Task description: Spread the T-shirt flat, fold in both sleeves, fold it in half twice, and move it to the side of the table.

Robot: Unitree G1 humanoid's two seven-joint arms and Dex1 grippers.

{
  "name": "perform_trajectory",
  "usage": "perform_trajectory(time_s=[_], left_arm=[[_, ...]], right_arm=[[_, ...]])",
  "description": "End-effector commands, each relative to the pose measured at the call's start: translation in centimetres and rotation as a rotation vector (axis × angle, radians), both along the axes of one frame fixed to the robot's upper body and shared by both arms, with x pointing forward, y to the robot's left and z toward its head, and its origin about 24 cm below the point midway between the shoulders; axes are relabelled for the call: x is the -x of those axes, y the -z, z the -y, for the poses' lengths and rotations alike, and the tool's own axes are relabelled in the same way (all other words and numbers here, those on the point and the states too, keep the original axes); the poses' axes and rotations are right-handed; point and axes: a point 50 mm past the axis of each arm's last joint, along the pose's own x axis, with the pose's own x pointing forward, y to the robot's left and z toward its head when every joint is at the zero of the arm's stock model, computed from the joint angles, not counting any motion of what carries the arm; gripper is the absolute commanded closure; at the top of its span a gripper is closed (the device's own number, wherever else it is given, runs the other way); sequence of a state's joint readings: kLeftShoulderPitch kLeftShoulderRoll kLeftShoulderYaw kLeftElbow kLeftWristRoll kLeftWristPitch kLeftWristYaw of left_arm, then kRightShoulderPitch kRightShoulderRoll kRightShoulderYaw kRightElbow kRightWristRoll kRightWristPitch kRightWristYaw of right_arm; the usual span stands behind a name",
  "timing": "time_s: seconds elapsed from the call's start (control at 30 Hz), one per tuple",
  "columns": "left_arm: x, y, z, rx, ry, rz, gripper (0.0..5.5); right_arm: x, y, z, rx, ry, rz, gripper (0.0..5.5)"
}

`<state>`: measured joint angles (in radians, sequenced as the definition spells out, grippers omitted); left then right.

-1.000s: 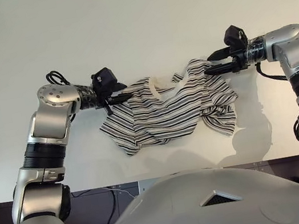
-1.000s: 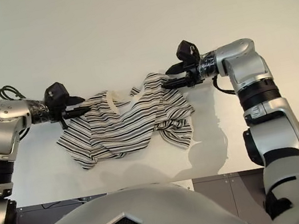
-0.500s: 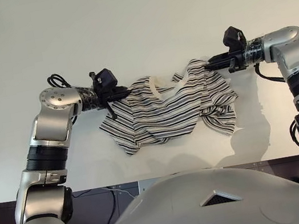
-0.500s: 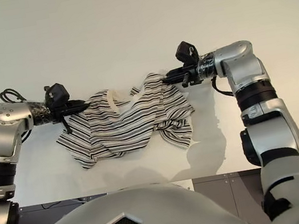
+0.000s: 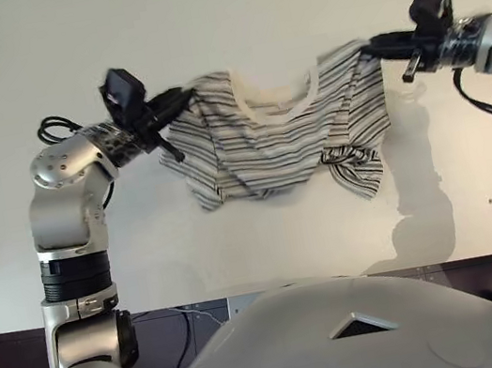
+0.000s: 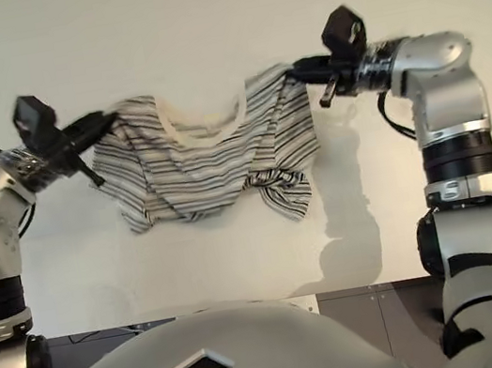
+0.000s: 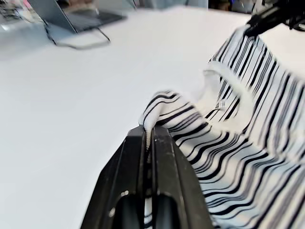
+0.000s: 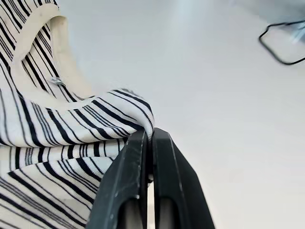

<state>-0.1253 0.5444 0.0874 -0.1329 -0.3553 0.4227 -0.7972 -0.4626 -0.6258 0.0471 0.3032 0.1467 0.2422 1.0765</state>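
A black-and-white striped T-shirt with a cream collar hangs stretched between my two grippers above the white table. My left gripper is shut on the shirt's left shoulder; the wrist view shows striped cloth pinched between its black fingers. At the right shoulder my right gripper is shut on the cloth, with the fingers pressed together. The shirt's lower part is bunched, with a knotted clump at its lower right.
Bare white tabletop lies all around the shirt. The table's near edge runs in front of my body. In the left wrist view, a laptop on a stand shows far off.
Both grippers, shut on the shoulders, have risen and moved apart and away from me. The crumpled shirt is now lifted and pulled taut along its top edge, the collar opened out.
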Motion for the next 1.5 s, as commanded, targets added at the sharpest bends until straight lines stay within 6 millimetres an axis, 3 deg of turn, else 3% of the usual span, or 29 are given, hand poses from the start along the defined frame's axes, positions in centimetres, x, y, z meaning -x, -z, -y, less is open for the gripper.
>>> perform_trajectory(time_s=[0.03,0.2,0.3,0.37,0.5,0.73,0.83,0.93,1.03,1.17,1.3,1.37,1.5], left_arm=[[-0.8,-3.3,-1.4,0.076,-0.115,0.128,5.40],[-1.2,-9.2,-2.0,0.129,-0.136,0.340,5.40],[-0.6,-13.0,-2.2,0.094,-0.094,0.474,5.40],[0.2,-15.4,-2.5,0.089,-0.084,0.556,5.40],[3.6,-20.8,-3.6,0.086,-0.052,0.725,5.40],[8.3,-24.1,-3.7,0.026,0.051,0.770,5.40],[9.1,-25.0,-3.8,-0.010,0.063,0.772,5.40],[9.1,-25.0,-3.6,-0.042,0.086,0.737,5.40],[6.1,-21.0,-3.1,-0.099,0.119,0.552,5.40],[0.0,-9.6,-0.8,-0.163,0.198,0.191,5.40],[-6.2,1.2,1.1,-0.237,0.090,-0.034,5.40],[-8.2,4.0,1.3,-0.279,-0.004,-0.089,5.40],[-10.1,4.8,1.3,-0.314,-0.143,-0.077,5.40]], right_arm=[[-0.5,-4.0,0.1,0.039,0.002,0.202,5.38],[-0.7,-8.8,0.8,0.013,0.096,0.454,5.38],[0.3,-13.3,1.4,-0.195,0.162,0.598,5.38],[1.4,-15.8,1.5,-0.314,0.151,0.652,5.38],[5.7,-20.1,2.3,-0.503,0.056,0.726,5.38],[11.7,-23.8,3.2,-0.591,-0.070,0.766,5.38],[12.7,-24.9,3.2,-0.596,-0.087,0.786,5.38],[12.5,-24.7,3.3,-0.551,-0.055,0.754,5.38],[8.7,-20.5,2.8,-0.426,0.029,0.573,5.38],[2.0,-9.1,1.0,-0.229,0.126,0.252,5.38],[-3.5,0.7,-1.2,-0.067,0.245,0.043,5.38],[-5.4,2.8,-2.7,0.001,0.302,0.024,5.38],[-7.3,2.8,-5.2,0.046,0.349,0.075,5.38]])
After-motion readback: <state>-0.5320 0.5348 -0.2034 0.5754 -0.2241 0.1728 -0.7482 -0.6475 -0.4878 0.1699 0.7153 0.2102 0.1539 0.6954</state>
